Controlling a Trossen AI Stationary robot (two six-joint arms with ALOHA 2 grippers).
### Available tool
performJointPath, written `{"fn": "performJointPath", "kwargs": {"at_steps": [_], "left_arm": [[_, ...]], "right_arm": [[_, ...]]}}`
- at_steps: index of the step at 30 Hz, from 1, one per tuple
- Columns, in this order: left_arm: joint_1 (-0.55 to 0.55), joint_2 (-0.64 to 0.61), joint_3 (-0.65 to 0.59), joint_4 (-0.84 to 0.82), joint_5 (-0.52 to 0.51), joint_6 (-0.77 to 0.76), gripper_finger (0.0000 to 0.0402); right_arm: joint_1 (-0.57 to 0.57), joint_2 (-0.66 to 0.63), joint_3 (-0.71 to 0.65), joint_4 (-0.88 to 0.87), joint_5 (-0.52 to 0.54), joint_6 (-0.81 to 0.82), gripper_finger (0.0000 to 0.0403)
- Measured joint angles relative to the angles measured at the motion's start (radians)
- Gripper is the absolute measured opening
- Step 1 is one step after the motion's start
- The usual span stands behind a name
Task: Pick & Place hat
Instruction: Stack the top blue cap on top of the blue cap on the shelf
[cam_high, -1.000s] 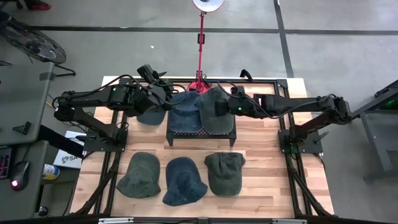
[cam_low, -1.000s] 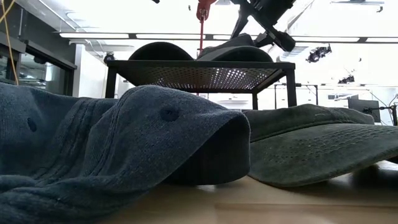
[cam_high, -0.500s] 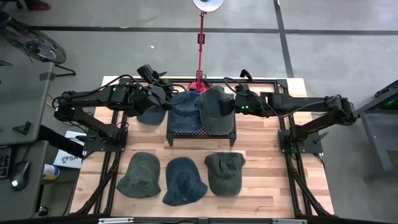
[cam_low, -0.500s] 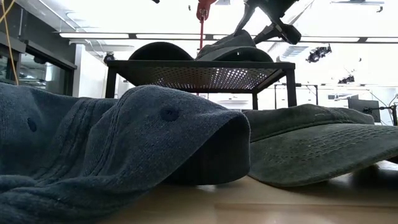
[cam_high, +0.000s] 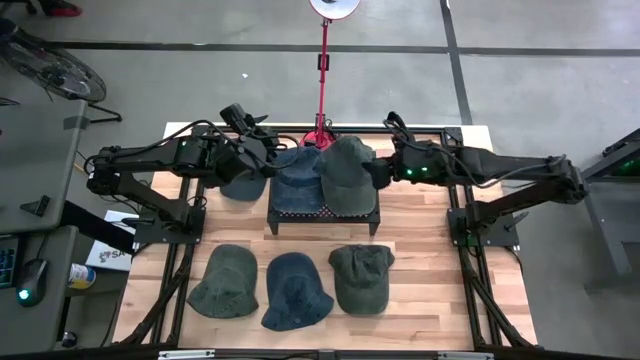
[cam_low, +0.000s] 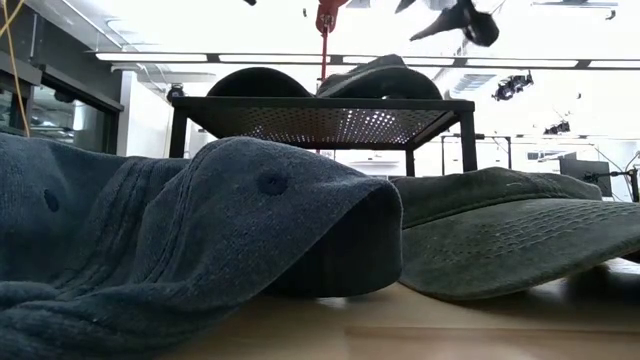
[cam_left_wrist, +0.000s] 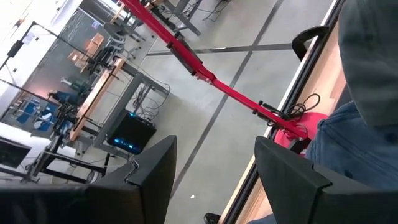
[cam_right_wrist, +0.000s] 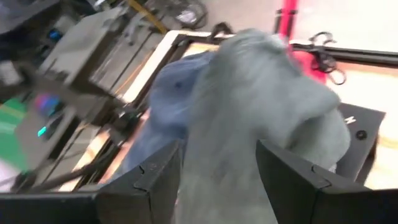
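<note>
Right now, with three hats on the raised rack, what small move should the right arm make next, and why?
Probably retreat a little further, then head for a table hat. The right gripper is open and clear of the green hat resting on the rack; three hats remain below.

Floor (cam_high: 250, 75): grey concrete, smooth, marked with dark straight lines crossing at right angles. Worktop (cam_high: 420, 240): light wooden planks on a dark metal frame. Red lamp stand (cam_high: 324, 75) rises at the far edge of the worktop, carrying a round white lamp head (cam_high: 334, 6). Grey desk (cam_high: 35, 140) stands beside the worktop on the left. Low view shows a ceiling with long strip lights (cam_low: 270, 58) and glazed partitions (cam_low: 40, 110) at one side. Further wooden benches (cam_left_wrist: 99, 81) on metal frames stand in the room beyond.
</note>
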Motion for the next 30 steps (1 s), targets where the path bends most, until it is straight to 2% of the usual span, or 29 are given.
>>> {"fn": "performJointPath", "kwargs": {"at_steps": [4, 11, 15, 19, 24, 30], "left_arm": [[0.0, -0.009, 0.0, -0.03, -0.007, -0.081, 0.0211], [0.049, -0.04, 0.001, -0.16, 0.062, -0.338, 0.0211], [0.144, -0.045, 0.001, -0.249, 0.184, -0.463, 0.0211], [0.249, -0.044, 0.0, -0.311, 0.309, -0.506, 0.0211], [0.374, -0.044, 0.0, -0.336, 0.491, -0.497, 0.0211], [0.559, -0.043, 0.0, -0.354, 0.726, -0.4, 0.0211]], "right_arm": [[0.03, -0.06, 0.0, -0.024, -0.015, -0.031, 0.02], [0.096, -0.176, 0.0, -0.049, -0.007, -0.07, 0.02], [0.145, -0.226, 0.0, -0.06, 0.004, -0.103, 0.02], [0.196, -0.258, 0.0, -0.063, 0.021, -0.131, 0.02], [0.241, -0.271, 0.0, -0.092, 0.034, -0.142, 0.02], [0.286, -0.271, 0.0, -0.098, 0.076, -0.146, 0.02]]}}
